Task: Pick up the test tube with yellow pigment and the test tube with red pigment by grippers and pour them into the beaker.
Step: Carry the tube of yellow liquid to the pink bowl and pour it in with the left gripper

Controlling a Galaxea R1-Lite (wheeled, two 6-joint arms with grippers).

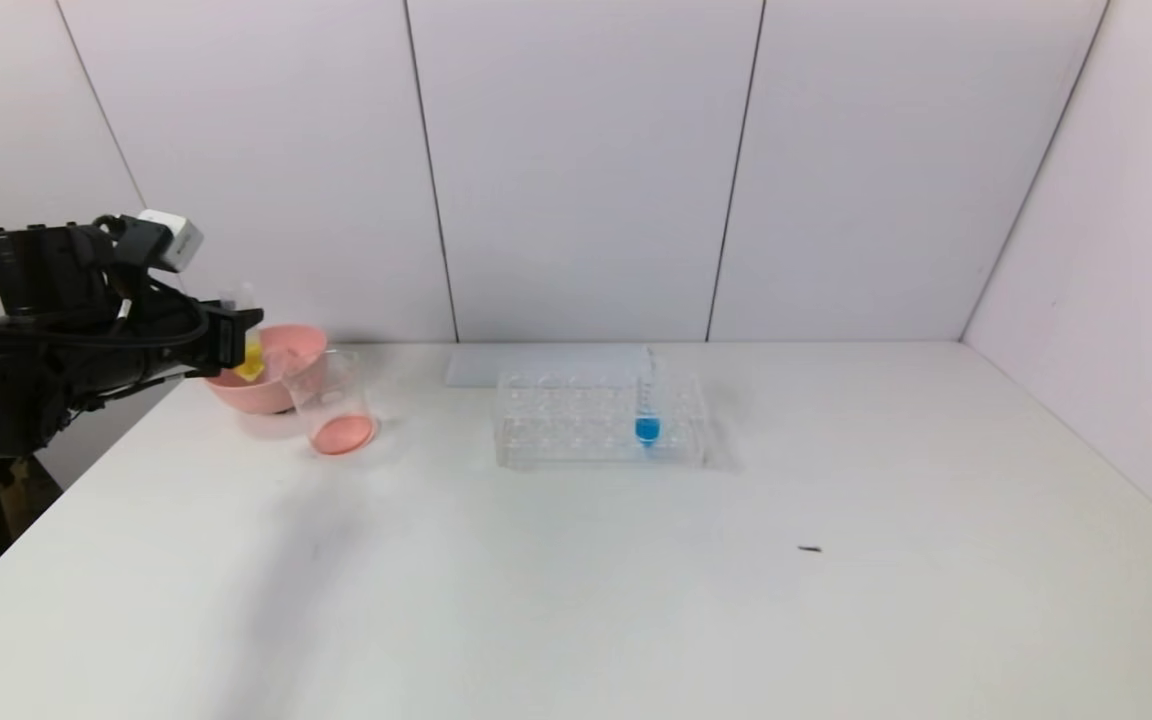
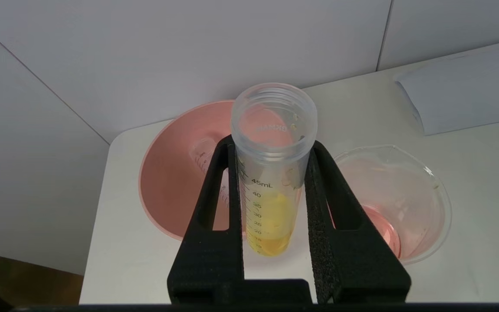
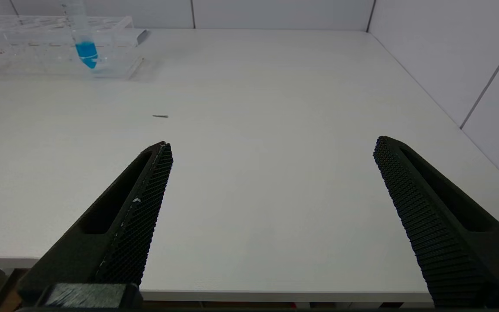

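The left gripper (image 2: 271, 151) clamps the test tube with yellow pigment (image 2: 271, 173) at the table's far left, seemingly over the pink bowl (image 2: 167, 182), beside the beaker (image 2: 409, 190). The right gripper (image 3: 271, 147) gapes wide near the table's front edge.

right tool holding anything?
No. In the right wrist view the right tool stands wide open over bare table, with nothing between its fingers.

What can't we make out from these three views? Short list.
- Head view: part of the yellow test tube, hidden by the left gripper fingers.
- Head view: right gripper, out of frame.
- Left wrist view: the tube lying in the pink bowl, mostly behind a finger; contents unreadable.
- Right wrist view: beaker, outside the frame.
- Dark speck on the table: too small to identify.
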